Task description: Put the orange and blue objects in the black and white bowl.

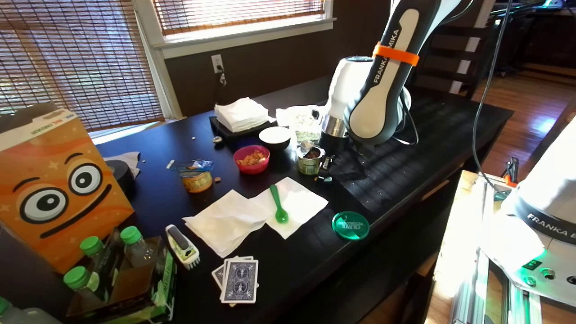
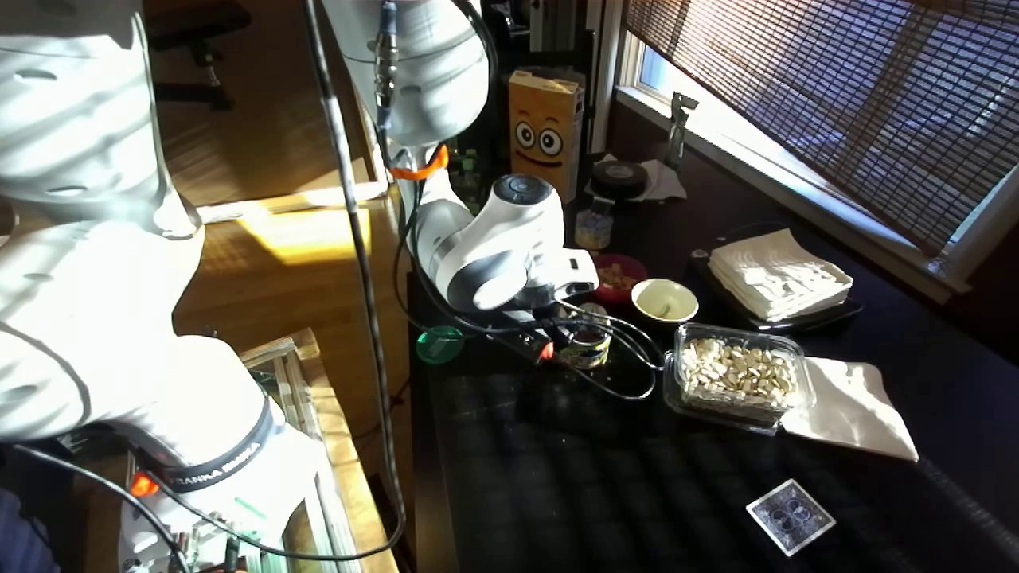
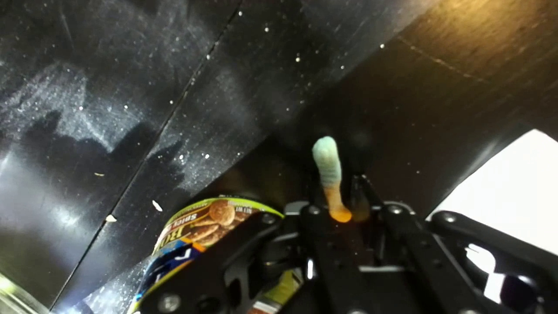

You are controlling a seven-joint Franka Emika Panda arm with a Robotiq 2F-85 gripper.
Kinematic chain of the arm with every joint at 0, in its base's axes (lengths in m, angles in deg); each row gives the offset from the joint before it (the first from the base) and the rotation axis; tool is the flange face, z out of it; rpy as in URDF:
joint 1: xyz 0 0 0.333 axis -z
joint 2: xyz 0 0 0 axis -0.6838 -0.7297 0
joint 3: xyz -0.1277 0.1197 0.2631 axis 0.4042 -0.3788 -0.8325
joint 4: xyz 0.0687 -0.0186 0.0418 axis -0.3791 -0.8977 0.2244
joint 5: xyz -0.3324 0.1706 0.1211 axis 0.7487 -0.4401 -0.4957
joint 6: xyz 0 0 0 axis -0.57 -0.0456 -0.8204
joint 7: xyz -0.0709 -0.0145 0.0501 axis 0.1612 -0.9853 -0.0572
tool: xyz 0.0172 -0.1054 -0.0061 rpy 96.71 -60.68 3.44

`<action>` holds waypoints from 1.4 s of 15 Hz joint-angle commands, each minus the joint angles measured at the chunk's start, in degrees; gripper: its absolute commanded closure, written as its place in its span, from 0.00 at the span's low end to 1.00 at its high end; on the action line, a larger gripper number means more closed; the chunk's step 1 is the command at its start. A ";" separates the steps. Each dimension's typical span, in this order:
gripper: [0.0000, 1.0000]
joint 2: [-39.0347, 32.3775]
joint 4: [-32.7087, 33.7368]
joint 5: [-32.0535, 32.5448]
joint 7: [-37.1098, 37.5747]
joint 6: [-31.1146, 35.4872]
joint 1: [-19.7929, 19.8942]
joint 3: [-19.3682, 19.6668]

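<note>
The orange and blue object [image 3: 328, 163], a small worm-like piece, lies between my gripper's fingers in the wrist view, pale blue end forward and orange end toward the palm. Its pale end shows in an exterior view [image 1: 325, 179]. My gripper [image 3: 338, 187] is low over the table with its fingers only a little apart; whether they press on the object is unclear. The black and white bowl [image 1: 272, 135] stands behind the red bowl, white inside and dark outside; it also shows in an exterior view [image 2: 651, 299] with something small inside.
An opened can [image 3: 187, 231] stands right beside my gripper. The red bowl [image 1: 252, 169] holds orange bits. A clear tub of pale pieces [image 2: 740, 338] and a napkin stack [image 1: 243, 114] flank the bowl. Napkins with a green spoon [image 1: 279, 207] and a green lid [image 1: 351, 225] lie nearer the front.
</note>
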 commanded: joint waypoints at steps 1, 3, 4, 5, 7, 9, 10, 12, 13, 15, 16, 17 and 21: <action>0.99 -1.19 0.57 1.08 -1.05 0.21 2.76 -2.56; 0.99 -0.85 0.36 0.97 -1.10 -0.16 3.96 -4.02; 0.96 -0.73 0.25 0.91 -1.11 -0.30 4.57 -4.79; 0.96 -0.56 0.12 0.81 -1.10 -0.46 5.34 -5.77; 0.96 -0.15 -0.04 0.77 -1.09 -1.05 6.40 -7.37; 0.96 0.08 -0.04 0.65 -1.47 -1.87 8.34 -10.20; 0.96 0.50 -0.07 0.29 -1.19 -2.62 8.51 -10.95; 0.96 1.48 -0.19 -0.60 -1.05 -4.23 9.74 -13.75; 0.96 1.86 -0.18 -1.11 -1.24 -4.71 10.45 -15.35; 0.95 3.99 -0.18 -1.83 -0.72 -6.38 9.45 -16.16; 0.95 5.08 -0.04 -0.94 -0.06 -7.60 10.14 -17.35; 0.95 5.98 0.27 -0.93 0.00 -8.66 9.87 -17.72; 0.95 9.24 3.20 -1.00 -0.10 -12.70 9.59 -19.64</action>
